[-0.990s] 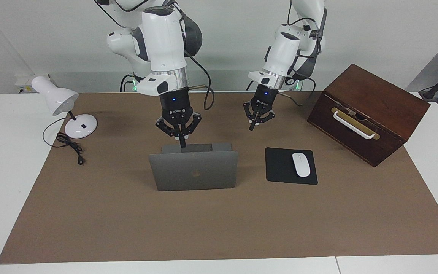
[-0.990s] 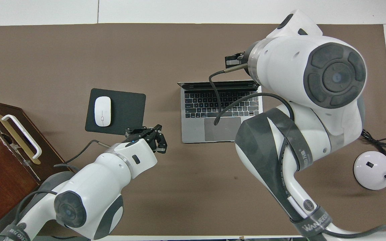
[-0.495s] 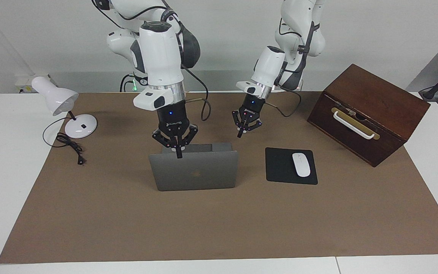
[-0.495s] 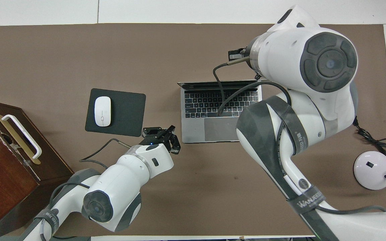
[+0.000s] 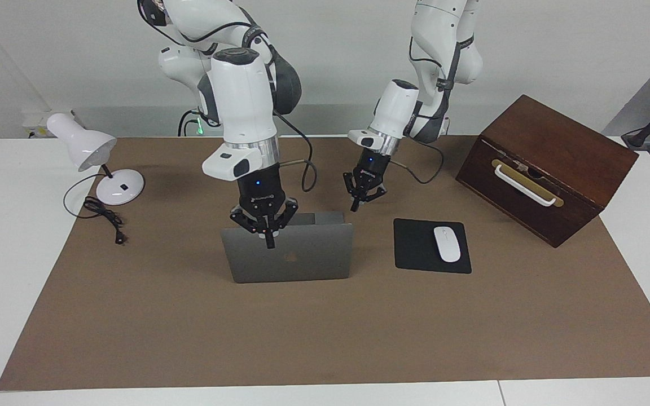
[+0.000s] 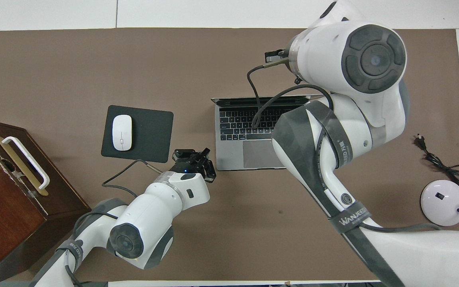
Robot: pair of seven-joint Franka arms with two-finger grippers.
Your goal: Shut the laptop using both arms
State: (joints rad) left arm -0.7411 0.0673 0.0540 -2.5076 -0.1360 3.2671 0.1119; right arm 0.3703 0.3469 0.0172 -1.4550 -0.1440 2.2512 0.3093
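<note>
The silver-grey laptop (image 5: pixel 313 256) stands open on the brown mat, its lid upright with the apple logo on its outer face. Its keyboard (image 6: pixel 237 123) faces the robots. My right gripper (image 5: pixel 269 243) is shut and points down. Its tip shows against the lid's outer face just below the top edge, toward the right arm's end; in the overhead view the right arm (image 6: pixel 349 67) hides it. My left gripper (image 5: pixel 354 208) is shut and hangs low beside the laptop base's corner nearest the robots, toward the left arm's end. It also shows in the overhead view (image 6: pixel 193 158).
A black mouse pad (image 5: pixel 415 248) with a white mouse (image 5: pixel 447 243) lies beside the laptop toward the left arm's end. A brown wooden box (image 5: pixel 545 163) with a white handle stands past it. A white desk lamp (image 5: pixel 99 163) and its cable are at the right arm's end.
My right gripper has moved from just above the lid's top edge down onto its outer face. My left gripper has moved in toward the laptop's corner.
</note>
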